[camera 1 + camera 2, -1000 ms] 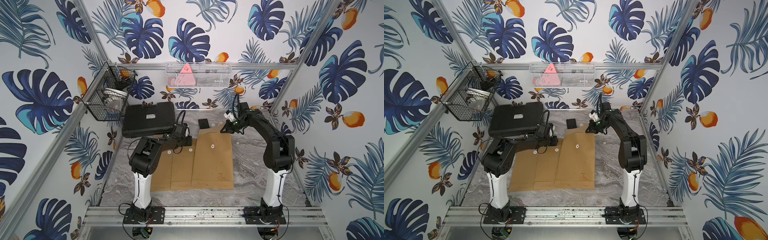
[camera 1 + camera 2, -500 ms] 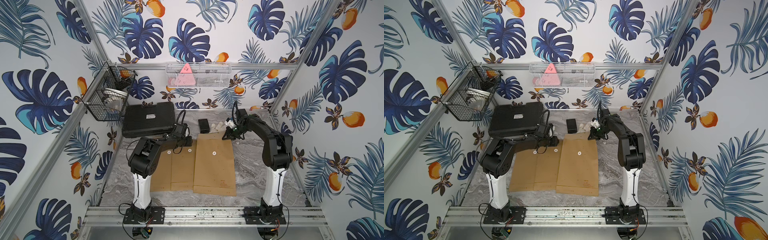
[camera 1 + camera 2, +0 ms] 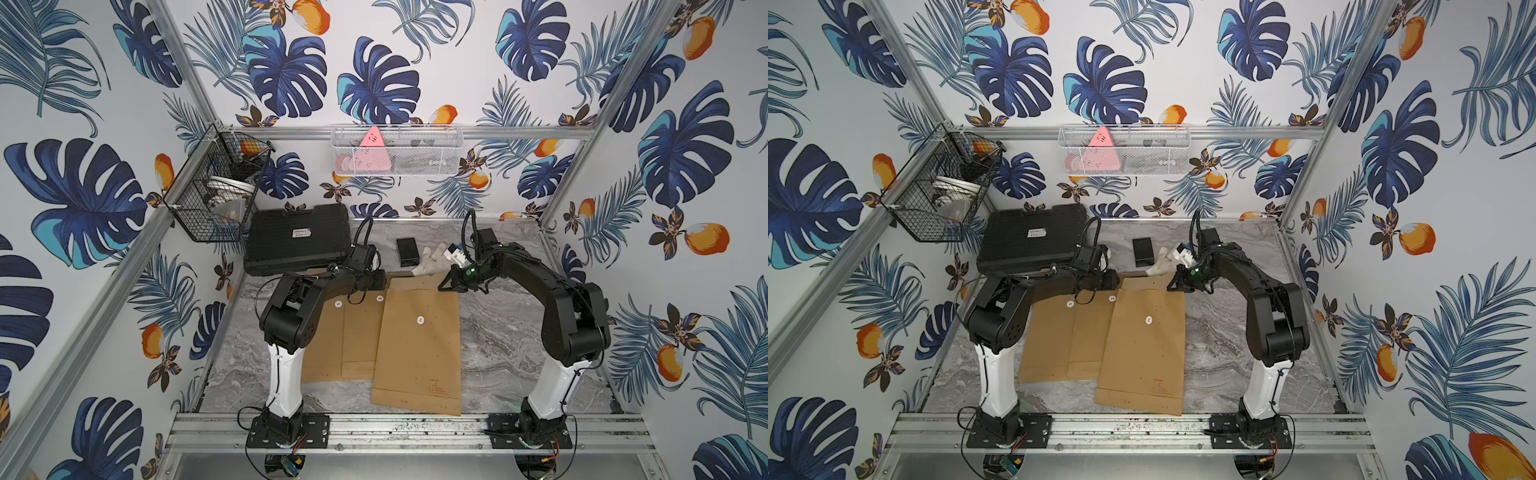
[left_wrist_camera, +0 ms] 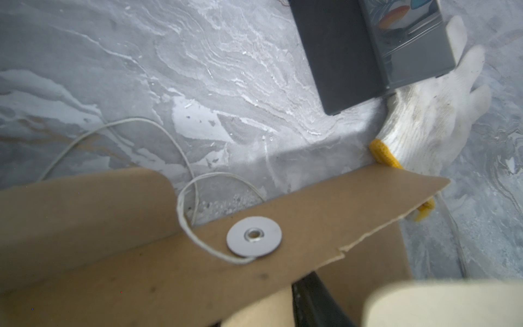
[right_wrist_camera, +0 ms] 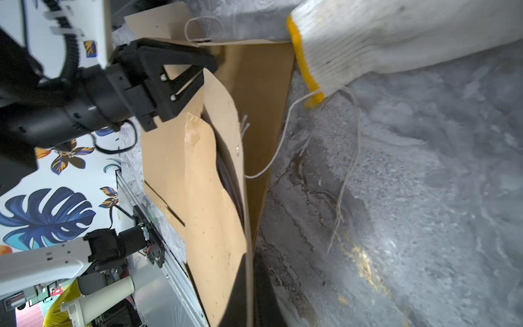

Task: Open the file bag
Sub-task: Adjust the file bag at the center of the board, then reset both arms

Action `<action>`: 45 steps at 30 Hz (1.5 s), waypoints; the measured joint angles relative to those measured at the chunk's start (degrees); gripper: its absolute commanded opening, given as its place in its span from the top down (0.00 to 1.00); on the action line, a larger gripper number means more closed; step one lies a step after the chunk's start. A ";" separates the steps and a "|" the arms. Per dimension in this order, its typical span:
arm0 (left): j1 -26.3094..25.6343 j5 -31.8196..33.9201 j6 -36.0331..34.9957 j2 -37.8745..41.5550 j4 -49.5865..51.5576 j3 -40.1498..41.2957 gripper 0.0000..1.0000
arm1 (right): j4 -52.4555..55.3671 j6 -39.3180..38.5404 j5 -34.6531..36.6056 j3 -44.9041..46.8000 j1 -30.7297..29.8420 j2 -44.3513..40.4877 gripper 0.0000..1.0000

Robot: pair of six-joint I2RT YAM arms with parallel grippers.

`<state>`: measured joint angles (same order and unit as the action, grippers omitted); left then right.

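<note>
Three brown file bags lie on the marble table; the rightmost file bag [image 3: 419, 353] [image 3: 1142, 353] sits skewed, and its flap [image 3: 415, 283] [image 4: 283, 203] is folded back at the far end. The flap carries a white disc [image 4: 254, 236] with a loose string [image 4: 181, 158]. My left gripper [image 3: 380, 279] [image 3: 1115, 279] [image 4: 328, 305] [image 5: 209, 61] is at the flap's left end, jaws apart, with the flap lying over one finger. My right gripper [image 3: 444, 286] [image 3: 1172, 286] [image 5: 249, 320] is shut on the bag's top sheet at its far right corner, which it holds up off the table.
Two more file bags [image 3: 324, 332] [image 3: 361, 332] lie to the left, partly under the left arm. A black case [image 3: 297, 243], a small black box [image 3: 407, 251] and a white glove [image 3: 430, 264] sit at the back. A wire basket [image 3: 216, 195] hangs on the left wall.
The rightmost file bag has slid toward the front edge and turned slightly, and my right gripper has come forward with its corner. The left arm has stayed by the flap.
</note>
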<state>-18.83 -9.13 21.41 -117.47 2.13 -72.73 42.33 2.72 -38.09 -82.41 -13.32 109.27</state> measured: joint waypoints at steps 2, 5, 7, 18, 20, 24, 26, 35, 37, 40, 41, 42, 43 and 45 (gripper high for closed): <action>0.00 -0.02 -0.02 0.00 -0.02 0.04 0.58 | 0.04 -0.31 1.44 -2.40 0.37 3.23 1.00; 0.07 -0.02 -0.20 0.22 -0.66 0.52 0.58 | 0.15 -0.92 2.43 -6.47 1.44 7.80 1.00; 0.09 0.17 -0.22 0.44 -1.01 0.98 0.58 | 0.72 -1.97 3.52 -9.05 1.92 10.69 1.00; 0.13 1.64 -0.44 3.50 -1.09 3.78 0.14 | 1.55 -3.85 9.01 -13.77 3.45 14.75 0.15; 0.13 2.32 -0.52 5.27 0.02 4.28 0.01 | 0.15 -3.34 9.68 -12.28 3.56 12.59 0.00; -0.15 3.82 -0.70 11.26 1.44 5.07 0.01 | -5.29 -0.79 12.74 -4.90 3.56 3.08 0.00; -0.35 5.53 -1.11 15.13 1.36 6.29 0.01 | -10.51 0.74 13.88 0.59 3.80 -3.08 0.00; -0.55 13.68 -2.34 40.02 -1.36 22.60 0.01 | -28.00 9.88 23.98 19.45 4.11 -22.25 0.00; -0.55 15.67 -3.28 46.25 -3.28 27.74 0.01 | -31.43 11.41 27.36 23.85 4.11 -26.47 0.00; -0.48 18.67 -4.94 53.48 -6.69 35.43 0.01 | -32.48 12.33 34.12 26.77 4.48 -29.46 0.00; -0.48 19.47 -5.35 54.88 -7.72 37.40 0.01 | -32.50 12.48 36.09 26.95 4.90 -29.70 0.00; -0.48 20.46 -6.69 56.37 -9.05 39.89 0.01 | -32.96 12.41 37.70 27.41 5.49 -29.86 0.00; -0.48 21.33 -7.87 57.46 -10.03 42.05 0.01 | -33.75 11.65 39.10 28.46 6.23 -30.08 0.00; -0.48 22.93 -10.40 58.53 -11.30 45.33 0.01 | -36.17 9.20 41.44 32.06 7.48 -30.75 0.00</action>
<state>-19.31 13.80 11.00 -58.94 -9.17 -27.40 6.15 11.92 3.36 -50.35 -5.85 78.52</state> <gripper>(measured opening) 0.991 0.997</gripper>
